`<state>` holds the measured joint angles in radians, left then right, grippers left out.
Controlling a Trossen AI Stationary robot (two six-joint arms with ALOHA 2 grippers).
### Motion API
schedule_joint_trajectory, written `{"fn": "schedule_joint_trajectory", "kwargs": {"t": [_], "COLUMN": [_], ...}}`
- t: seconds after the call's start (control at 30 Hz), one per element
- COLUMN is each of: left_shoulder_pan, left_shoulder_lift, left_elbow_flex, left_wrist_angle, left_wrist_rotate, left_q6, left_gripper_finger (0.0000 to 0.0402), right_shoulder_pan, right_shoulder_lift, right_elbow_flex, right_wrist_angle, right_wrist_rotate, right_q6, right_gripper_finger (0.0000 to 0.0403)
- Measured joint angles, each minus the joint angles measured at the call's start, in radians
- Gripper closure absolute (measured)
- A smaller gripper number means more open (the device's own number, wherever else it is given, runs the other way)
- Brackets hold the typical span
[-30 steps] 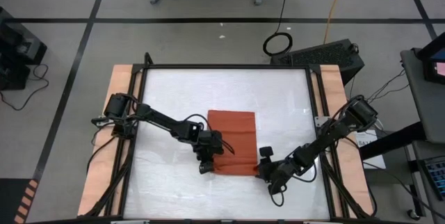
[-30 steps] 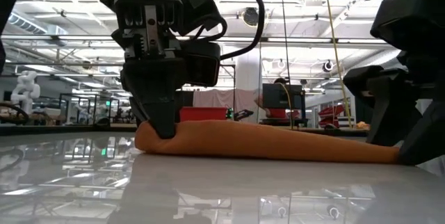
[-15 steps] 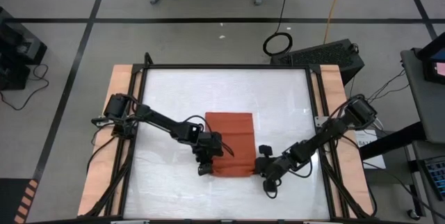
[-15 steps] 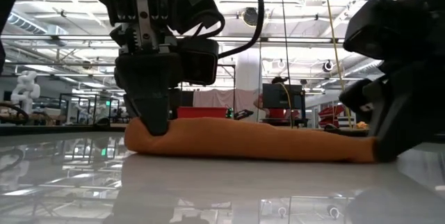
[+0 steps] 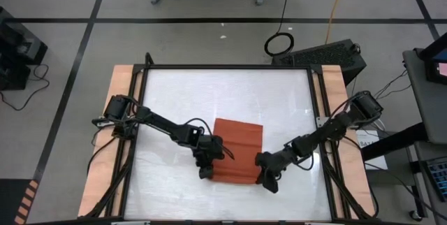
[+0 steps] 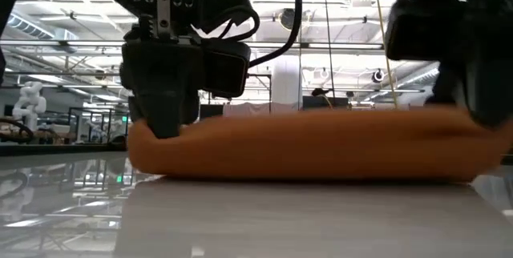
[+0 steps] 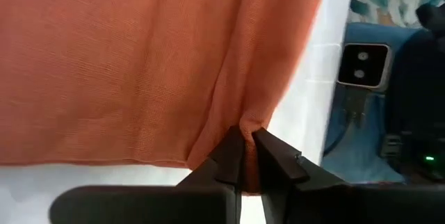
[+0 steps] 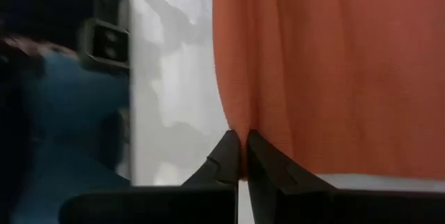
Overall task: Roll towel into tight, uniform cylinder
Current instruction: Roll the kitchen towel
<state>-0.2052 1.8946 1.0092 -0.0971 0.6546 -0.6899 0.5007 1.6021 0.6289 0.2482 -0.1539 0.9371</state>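
Observation:
The rust-orange towel (image 5: 237,144) lies on the white table's near middle, its far part flat on the top. In the low view its near edge (image 6: 313,142) stands raised as a tall band between both grippers. My left gripper (image 5: 207,171) is shut on the near left corner. My right gripper (image 5: 267,180) is shut on the near right corner. My left gripper pinches the towel's near left corner (image 7: 243,118) between its two fingertips, and the cloth puckers there. The fingers slant down from the table's left. The corner is held up off the table. My right gripper pinches the near right corner (image 8: 240,128) between its fingertips, slanting down from the table's right. That corner is lifted and the cloth runs away from it in long creases.
The white tabletop (image 5: 181,92) has a black frame and wooden side rails (image 5: 105,141). Free room lies on the far half of the table, beyond the towel. Cables and equipment stand on the floor past the far edge.
My right gripper has moved toward the towel's near right corner, shut on it, rolled and risen. The towel's near edge, a low wedge before, is now lifted into a tall band. The towel has shifted slightly toward the table's right.

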Motion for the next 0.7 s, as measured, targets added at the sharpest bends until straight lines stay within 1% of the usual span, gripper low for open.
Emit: {"fn": "schedule_joint_trajectory", "kwargs": {"t": [0.2,0.27,0.4,0.5,0.7], "left_shoulder_pan": [-0.007,-0.007,-0.004,-0.002,-0.003], "left_shoulder_lift": [0.000,0.000,0.000,0.000,0.000], "left_elbow_flex": [-0.001,-0.001,0.000,0.000,0.000], "left_wrist_angle": [-0.001,-0.001,0.008,0.011,0.014], "left_wrist_rotate": [0.007,-0.002,-0.021,-0.046,-0.090], "left_q6": [-0.013,-0.031,-0.039,-0.040,-0.037], "left_gripper_finger": [0.0376,0.0377,0.0377,0.0377,0.0377], "right_shoulder_pan": [-0.057,-0.078,-0.112,-0.123,-0.125], "right_shoulder_lift": [-0.026,-0.026,-0.026,-0.026,-0.021], "right_elbow_flex": [-0.006,-0.021,-0.074,-0.099,-0.108], "right_wrist_angle": [0.023,0.027,0.033,0.041,0.038], "right_wrist_rotate": [-0.079,-0.107,-0.128,-0.159,-0.161], "right_q6": [0.090,0.125,0.197,0.205,0.212], "right_gripper_finger": [0.0401,0.0401,0.0401,0.0401,0.0401]}}
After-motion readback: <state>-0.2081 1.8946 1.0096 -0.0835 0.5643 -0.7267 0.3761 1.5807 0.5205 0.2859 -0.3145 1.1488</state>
